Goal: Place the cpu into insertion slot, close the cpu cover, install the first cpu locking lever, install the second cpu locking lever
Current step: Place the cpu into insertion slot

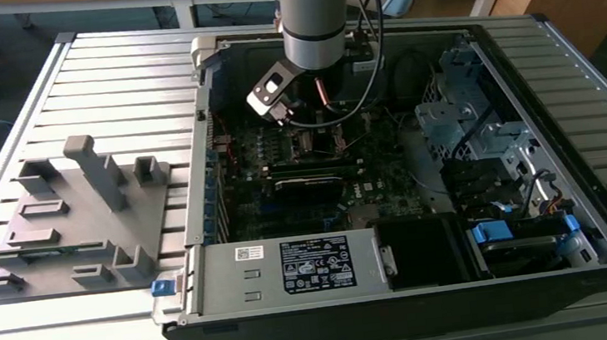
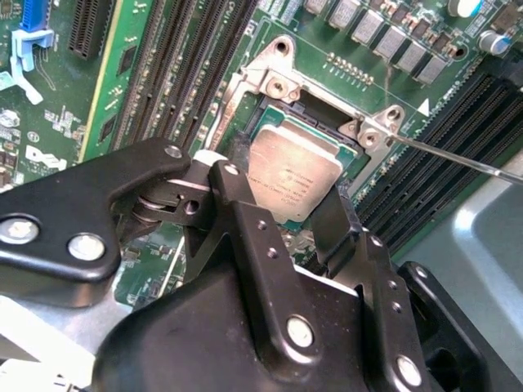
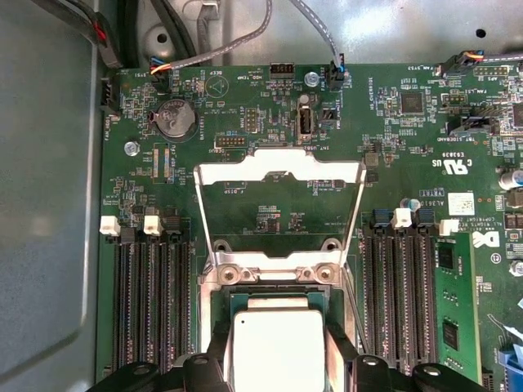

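The cpu (image 2: 292, 173) is a silver-grey square chip lying in the insertion slot (image 2: 270, 86), whose silvery rim shows around it. My gripper (image 2: 282, 206) stands over it, one black finger (image 2: 237, 214) on each side of the chip, shut on its edges. In the first wrist view the cpu (image 3: 278, 347) sits between the fingers of the gripper (image 3: 278, 363) at the slot (image 3: 274, 278). The cpu cover (image 3: 280, 167) stands swung open beyond the slot, bare board showing through its window. A thin locking lever rod (image 2: 458, 159) sticks out beside the socket. In the exterior view the gripper (image 1: 302, 124) is low over the motherboard.
Long black memory strips (image 3: 151, 302) flank the socket on both sides. The open computer case (image 1: 557, 29) holds a power supply (image 1: 290, 267), a drive cage (image 1: 465, 117) and cables. A grey fixture plate (image 1: 63, 218) lies on the slatted table at the exterior view's left.
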`<state>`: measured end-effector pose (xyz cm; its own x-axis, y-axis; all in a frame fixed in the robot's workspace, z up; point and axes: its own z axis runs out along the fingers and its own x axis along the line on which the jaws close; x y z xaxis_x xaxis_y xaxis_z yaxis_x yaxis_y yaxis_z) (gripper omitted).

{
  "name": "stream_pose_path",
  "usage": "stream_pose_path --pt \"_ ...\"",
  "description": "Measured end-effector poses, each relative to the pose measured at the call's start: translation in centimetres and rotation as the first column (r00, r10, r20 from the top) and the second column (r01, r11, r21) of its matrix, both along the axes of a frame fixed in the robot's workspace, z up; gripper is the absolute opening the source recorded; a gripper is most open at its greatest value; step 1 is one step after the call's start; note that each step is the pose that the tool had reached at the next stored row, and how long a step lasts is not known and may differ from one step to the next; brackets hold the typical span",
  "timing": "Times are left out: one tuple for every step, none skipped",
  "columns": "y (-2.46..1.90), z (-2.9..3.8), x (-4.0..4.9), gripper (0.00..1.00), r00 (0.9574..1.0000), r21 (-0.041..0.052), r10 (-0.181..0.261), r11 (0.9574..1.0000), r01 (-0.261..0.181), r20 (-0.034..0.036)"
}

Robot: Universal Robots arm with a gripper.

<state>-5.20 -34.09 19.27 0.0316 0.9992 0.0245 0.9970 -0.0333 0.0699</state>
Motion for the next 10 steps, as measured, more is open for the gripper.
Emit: stream_pose_path --pt "0.0 -0.06 0.0 0.54 1.0 0.0 0.0 1.0 0.0 0.0" --pt "0.0 -0.1 0.0 0.54 1.0 -0.0002 0.0 1.0 0.0 -0.0001" --pt "-0.01 -0.12 -0.01 0.54 1.0 -0.0003 0.0 1.0 0.0 -0.0002" --pt "-0.01 -0.12 -0.01 0.54 1.0 -0.0003 0.0 1.0 0.0 -0.0002" --pt "-0.01 -0.13 -0.01 0.54 1.0 -0.0002 0.0 1.0 0.0 -0.0002" --pt "-0.01 -0.13 0.0 0.54 1.0 -0.0001 0.0 1.0 0.0 -0.0001" --pt "0.0 -0.14 0.0 0.54 1.0 0.0 0.0 1.0 0.0 -0.0001" --pt "0.0 -0.13 0.0 0.54 1.0 0.0 0.0 1.0 0.0 -0.0001" --pt "0.0 -0.14 0.0 0.54 1.0 0.0 0.0 1.0 0.0 -0.0001" --pt "0.0 -0.14 0.0 0.54 1.0 0.0001 0.0 1.0 0.0 0.0"
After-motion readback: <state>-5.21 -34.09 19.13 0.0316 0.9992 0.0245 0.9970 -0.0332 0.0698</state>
